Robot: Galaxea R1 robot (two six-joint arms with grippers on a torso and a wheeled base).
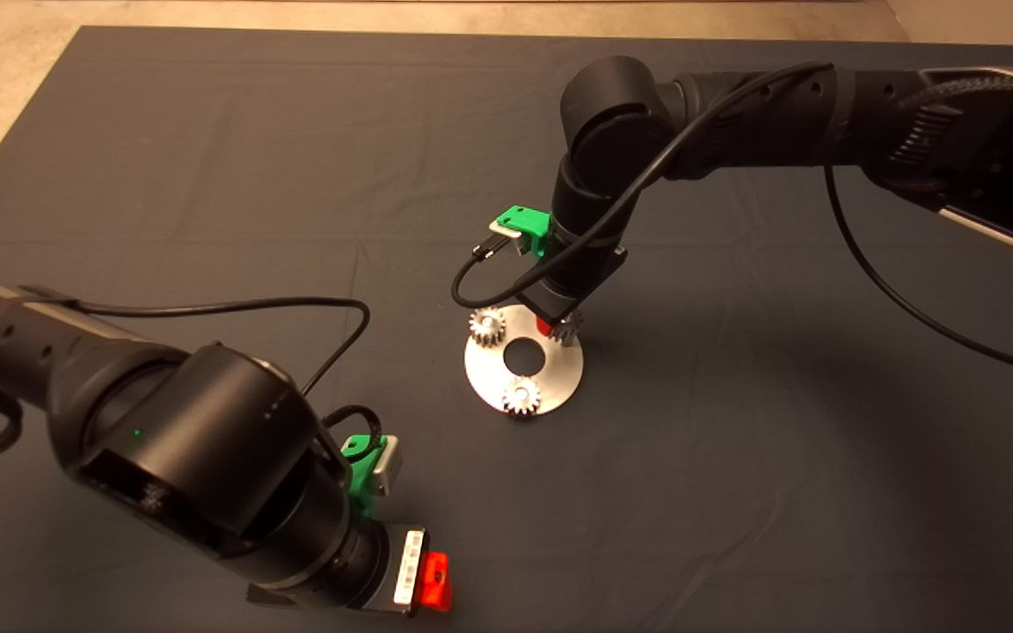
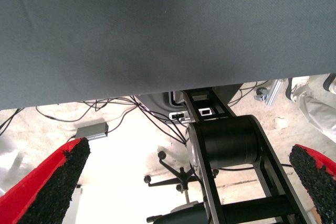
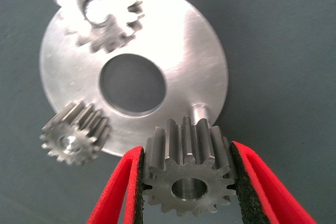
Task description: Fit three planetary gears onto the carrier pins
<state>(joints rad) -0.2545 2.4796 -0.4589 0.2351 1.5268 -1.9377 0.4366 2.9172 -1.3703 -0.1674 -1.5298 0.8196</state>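
My right end effector pinches the third gear between its red fingers, held just over the bare carrier pin at the far right edge of the round disc on the mat-covered bench. The other two gears sit on their pins, one at the disc's far left and one at its near edge. My left end effector hangs spread and empty at the near left of the bench.

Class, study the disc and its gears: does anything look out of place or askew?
Nothing is damaged. Two gears sit on the disc; the third gear, clamped in the right gripper, is off its bare pin.
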